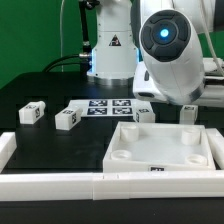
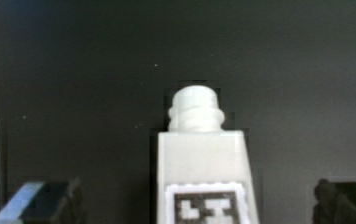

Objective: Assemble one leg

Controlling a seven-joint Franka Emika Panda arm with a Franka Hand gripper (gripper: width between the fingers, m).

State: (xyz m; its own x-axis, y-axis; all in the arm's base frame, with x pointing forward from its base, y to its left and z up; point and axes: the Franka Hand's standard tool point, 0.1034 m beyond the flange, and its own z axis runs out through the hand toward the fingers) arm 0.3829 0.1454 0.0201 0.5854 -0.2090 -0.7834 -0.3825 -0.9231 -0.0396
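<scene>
Wrist view has the leg (image 2: 201, 160) centred between the wide-open, empty fingers (image 2: 38, 200) of the gripper (image 2: 193, 197), so lower straight and close squarely on its flat sides.

Apparently four legs: a leg (image 1: 32, 112) at far left, a leg (image 1: 67, 118) beside it, a leg (image 1: 143, 112) at centre, a leg (image 1: 187, 115) half hidden at right. One panel (image 1: 165, 148), lower right. One marker board (image 1: 105, 107), centre.

A robotics lab — black table (image 1: 90, 140) fenced by white rails (image 1: 50, 185), tagged marker board (image 1: 105, 107), green backdrop (image 1: 30, 40), 1 mounted arm (image 1: 170, 60).
</scene>
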